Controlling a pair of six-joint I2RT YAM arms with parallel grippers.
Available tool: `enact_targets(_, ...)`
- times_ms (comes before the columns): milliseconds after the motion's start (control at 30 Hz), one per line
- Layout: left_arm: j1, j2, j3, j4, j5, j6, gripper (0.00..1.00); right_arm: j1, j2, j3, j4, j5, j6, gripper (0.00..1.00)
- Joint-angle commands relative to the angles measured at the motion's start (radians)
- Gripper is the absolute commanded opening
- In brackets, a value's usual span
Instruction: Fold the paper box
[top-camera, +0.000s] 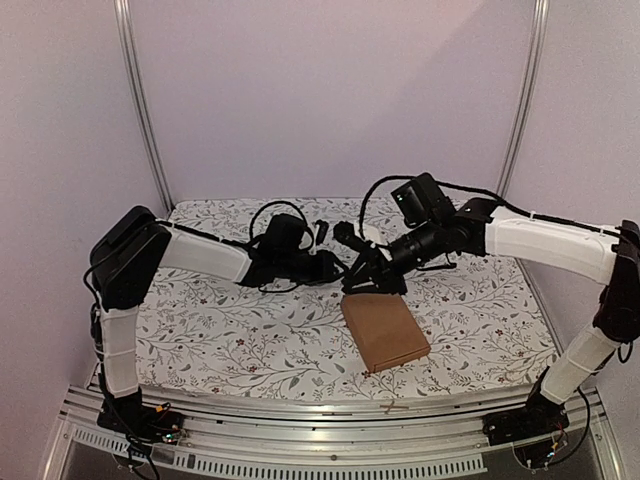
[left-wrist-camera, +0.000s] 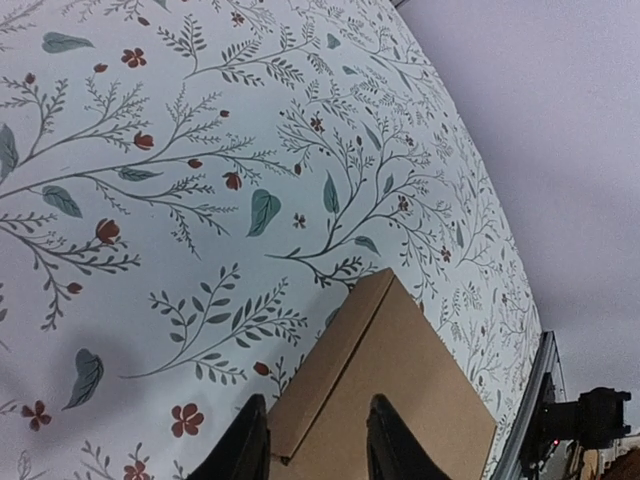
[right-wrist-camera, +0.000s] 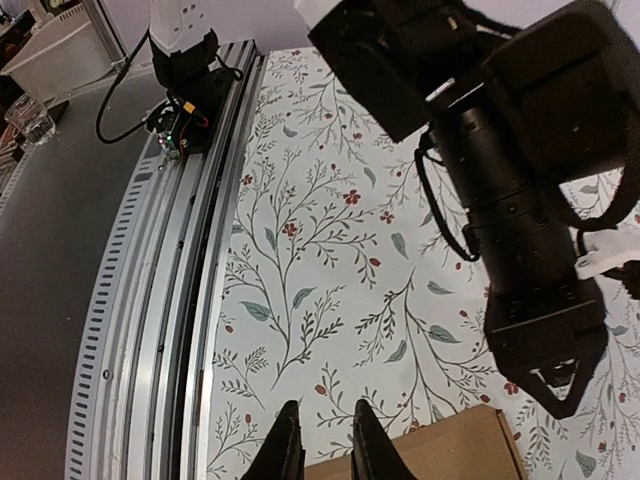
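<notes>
A: While we are looking down from above, where are we seeing the flat brown cardboard paper box (top-camera: 385, 332)?

B: We are seeing it lying closed and flat on the white, flower-patterned counter (top-camera: 230, 330), near the front edge, a little right of the middle and turned at a slant.

A: And what are we making of the left claw (left-wrist-camera: 318, 402)?

B: We are finding its two black fingers standing apart, with a corner of the box showing in the gap between them. We are not managing to tell whether they are touching the cardboard.

A: And the right claw (right-wrist-camera: 327, 405)?

B: We are seeing its fingers almost together, with a narrow slit of counter showing between them and nothing in it. The box's edge is lying just beside one finger. Both claws are hovering by the box's far left corner, close to one another.
</notes>
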Motion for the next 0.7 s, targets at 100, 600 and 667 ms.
enact_targets(100,-0.049,-0.169,-0.023,-0.164,-0.229,0.054,0.38,-0.164,-0.122,0.035,-0.142,0.106,0.053,0.28)
enact_targets(600,-0.423,-0.115,-0.029,-0.556,-0.385,0.213,0.01,-0.477,0.162,0.009,-0.349,0.304,0.198,0.14)
enact_targets(667,-0.444,-0.076,-0.005,-0.571,-0.381,0.222,0.0,-0.476,0.218,0.035,-0.396,0.345,0.183,0.13)
